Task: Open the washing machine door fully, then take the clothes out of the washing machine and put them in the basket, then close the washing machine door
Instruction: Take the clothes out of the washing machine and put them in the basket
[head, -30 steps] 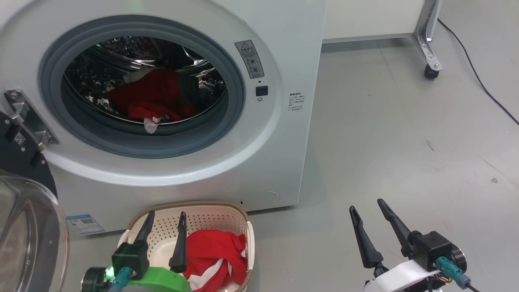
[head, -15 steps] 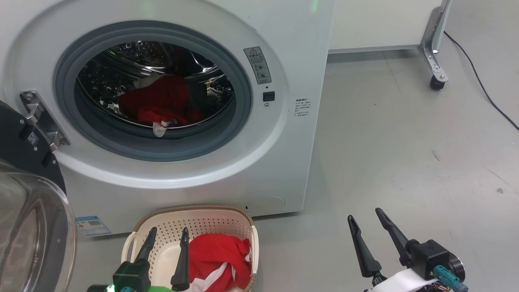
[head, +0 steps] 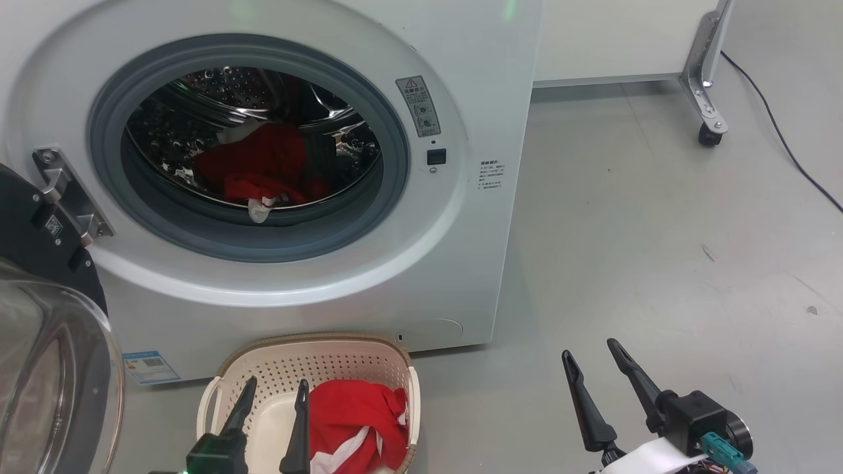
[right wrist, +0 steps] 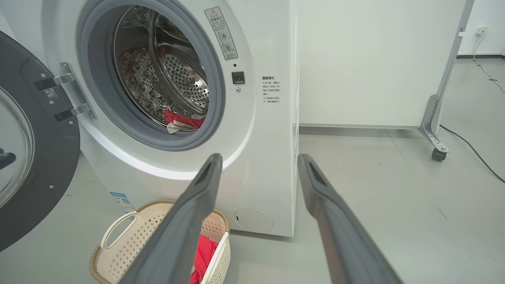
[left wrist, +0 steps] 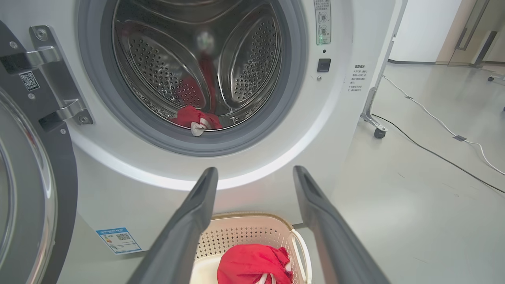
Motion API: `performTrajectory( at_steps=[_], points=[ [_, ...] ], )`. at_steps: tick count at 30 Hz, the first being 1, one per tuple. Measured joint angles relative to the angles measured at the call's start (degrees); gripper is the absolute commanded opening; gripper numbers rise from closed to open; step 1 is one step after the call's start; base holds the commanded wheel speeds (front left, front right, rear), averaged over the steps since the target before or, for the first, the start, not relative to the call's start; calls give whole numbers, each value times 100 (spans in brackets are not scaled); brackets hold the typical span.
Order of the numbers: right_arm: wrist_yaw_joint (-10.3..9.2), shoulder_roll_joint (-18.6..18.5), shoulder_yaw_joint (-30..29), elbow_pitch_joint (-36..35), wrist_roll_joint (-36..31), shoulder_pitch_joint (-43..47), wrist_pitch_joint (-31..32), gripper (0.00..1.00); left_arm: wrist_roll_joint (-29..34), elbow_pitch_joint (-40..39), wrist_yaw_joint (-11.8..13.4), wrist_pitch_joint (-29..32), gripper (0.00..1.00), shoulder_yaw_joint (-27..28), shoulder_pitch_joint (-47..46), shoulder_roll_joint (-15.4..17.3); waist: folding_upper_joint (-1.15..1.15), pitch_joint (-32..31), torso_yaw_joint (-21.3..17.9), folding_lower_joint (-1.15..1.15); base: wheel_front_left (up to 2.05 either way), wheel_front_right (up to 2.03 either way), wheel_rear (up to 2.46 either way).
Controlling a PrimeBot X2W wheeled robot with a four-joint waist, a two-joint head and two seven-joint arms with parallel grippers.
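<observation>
**Both jaws wide, nothing held; red clothes split between drum and basket**

Head view: left gripper (head: 276, 385) at the bottom edge, fingers spread, empty, over the bare left part of the small cream plastic basket with perforated sides and brown woven-look rim (head: 316, 361). Right gripper (head: 589, 352) at lower right, fingers spread, empty, over the grey floor (head: 625, 230), well apart from the basket. Big white front-loading washing machine (head: 461, 263) fills the upper left. Its large round door with black rim and clear glass window (head: 33, 257) is swung open at far left. Bright red fabric clothes (head: 257, 164) lie low in the perforated steel drum (head: 164, 131), a white bit hanging toward the grey rubber gasket (head: 263, 240). Second red bundle with white stripes (head: 355, 415) sits in the basket's right half. Basket stands on the floor just in front of the machine, near the small blue label (head: 150, 366). Metal leg on a castor (head: 708, 99) and black cable (head: 777, 125) at upper right.

Left wrist view: own two dark fingers wide apart, nothing gripped. Basket and its red bundle below, between them. Drum ahead, red piece with a white patch at its front lip. Open door at left.

Right wrist view: own fingers wide, empty. Basket at lower left with red showing, machine ahead, door open at left, red and white cloth low in the drum.
</observation>
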Motion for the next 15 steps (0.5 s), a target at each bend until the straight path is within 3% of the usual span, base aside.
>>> performTrajectory(
  at_steps=[15],
  points=[
    [0,0,127,-75,-1,7,0,100,25,-153,15,258,100,-43,5,8,0,109,-17,0,0,0,0]
  ],
)
